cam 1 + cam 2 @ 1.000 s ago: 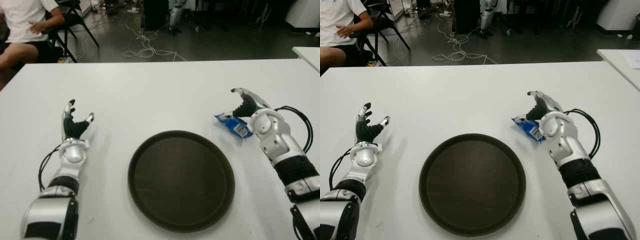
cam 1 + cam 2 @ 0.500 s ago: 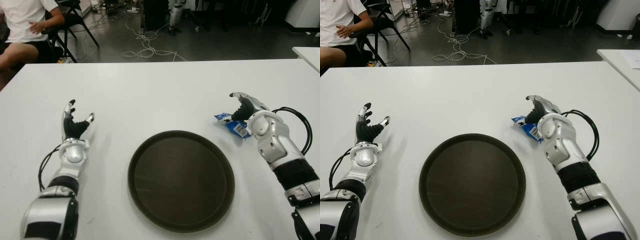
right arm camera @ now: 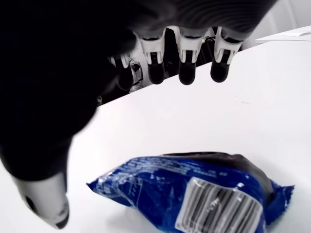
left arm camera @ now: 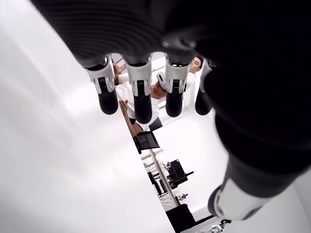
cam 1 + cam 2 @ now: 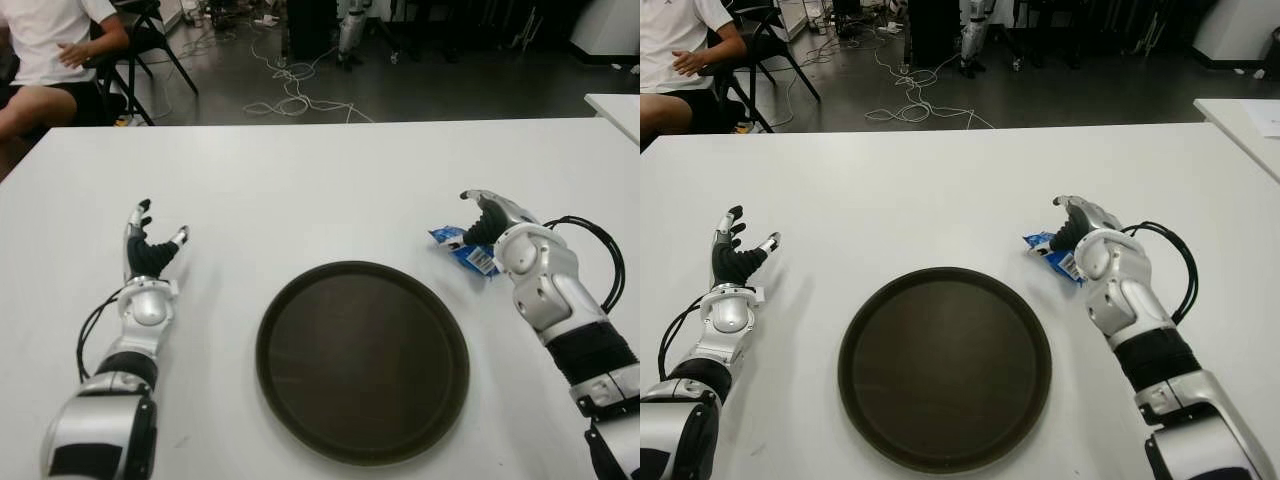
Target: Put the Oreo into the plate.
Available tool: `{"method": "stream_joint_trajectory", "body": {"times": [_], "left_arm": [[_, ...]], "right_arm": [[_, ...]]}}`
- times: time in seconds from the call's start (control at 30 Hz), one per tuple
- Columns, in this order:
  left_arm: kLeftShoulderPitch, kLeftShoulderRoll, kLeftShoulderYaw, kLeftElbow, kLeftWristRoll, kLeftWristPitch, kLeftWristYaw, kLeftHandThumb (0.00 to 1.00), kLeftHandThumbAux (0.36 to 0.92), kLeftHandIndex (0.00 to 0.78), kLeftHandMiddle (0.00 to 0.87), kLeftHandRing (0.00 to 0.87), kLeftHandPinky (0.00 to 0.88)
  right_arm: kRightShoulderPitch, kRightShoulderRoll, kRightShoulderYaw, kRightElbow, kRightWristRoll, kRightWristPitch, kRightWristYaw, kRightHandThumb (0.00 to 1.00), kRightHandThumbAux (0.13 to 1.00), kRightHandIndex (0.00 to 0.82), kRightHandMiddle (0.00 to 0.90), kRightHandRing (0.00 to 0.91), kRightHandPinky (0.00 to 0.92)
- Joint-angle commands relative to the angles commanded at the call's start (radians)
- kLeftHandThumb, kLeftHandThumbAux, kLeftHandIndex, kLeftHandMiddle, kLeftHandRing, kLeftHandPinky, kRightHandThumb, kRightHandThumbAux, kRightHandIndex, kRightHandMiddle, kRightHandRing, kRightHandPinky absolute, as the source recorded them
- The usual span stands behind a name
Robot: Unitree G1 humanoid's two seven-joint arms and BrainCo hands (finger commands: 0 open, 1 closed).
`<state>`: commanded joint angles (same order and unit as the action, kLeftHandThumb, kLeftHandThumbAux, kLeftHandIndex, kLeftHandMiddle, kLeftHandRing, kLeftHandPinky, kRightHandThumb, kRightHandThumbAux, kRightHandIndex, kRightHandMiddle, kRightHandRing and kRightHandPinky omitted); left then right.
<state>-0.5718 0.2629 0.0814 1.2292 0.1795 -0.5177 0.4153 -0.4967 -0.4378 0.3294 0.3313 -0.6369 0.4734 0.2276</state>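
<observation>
From where I sit at the controls, I see the Oreo (image 5: pixel 463 250), a blue packet with a white barcode panel, lying flat on the white table (image 5: pixel 320 190), just off the upper right rim of the round dark plate (image 5: pixel 362 360) and not on it. My right hand (image 5: pixel 487 218) is over the far side of the packet, its wrist and forearm running back toward the robot on the table's right side. In the right wrist view the four fingers (image 3: pixel 187 63) hang extended above the packet (image 3: pixel 204 194) with white tabletop showing between their tips and the wrapper, and the thumb (image 3: pixel 46 204) reaches down beside the packet's end; nothing is closed around the wrapper, so I read this hand as spread and holding nothing. Whether the thumb tip actually touches the table or the wrapper, I cannot tell. My left hand (image 5: pixel 148 250) shows well to the left of the plate, idle, with its fingers pointing away from the robot and the thumb splayed out; its wrist view shows the fingers (image 4: pixel 141 92) straight and apart with nothing between them. The plate sits in the middle of the table near the robot's edge. Beyond the far left corner of the table a person (image 5: pixel 45 60) in a white shirt sits on a chair, and cables (image 5: pixel 295 95) trail across the dark floor
</observation>
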Motion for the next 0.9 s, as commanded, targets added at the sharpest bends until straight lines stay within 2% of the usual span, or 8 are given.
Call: {"method": "stream_joint_trajectory", "body": {"times": [0.37, 0.6, 0.9], "left_arm": [[0.001, 0.007, 0.000, 0.002, 0.000, -0.001, -0.009, 0.000, 0.756, 0.064, 0.106, 0.087, 0.065], [-0.001, 0.009, 0.002, 0.005, -0.001, -0.005, -0.008, 0.000, 0.767, 0.067, 0.112, 0.093, 0.078], [-0.001, 0.012, 0.000, 0.005, -0.001, 0.001, -0.011, 0.000, 0.772, 0.062, 0.104, 0.087, 0.078]], "right_arm": [[0.006, 0.003, 0.000, -0.003, -0.003, 0.016, 0.002, 0.000, 0.700, 0.061, 0.092, 0.057, 0.000], [0.013, 0.013, -0.014, -0.011, 0.010, 0.027, -0.008, 0.000, 0.694, 0.053, 0.084, 0.049, 0.000], [0.022, 0.046, -0.042, 0.008, 0.039, 0.038, -0.038, 0.000, 0.701, 0.035, 0.074, 0.031, 0.000]]}}
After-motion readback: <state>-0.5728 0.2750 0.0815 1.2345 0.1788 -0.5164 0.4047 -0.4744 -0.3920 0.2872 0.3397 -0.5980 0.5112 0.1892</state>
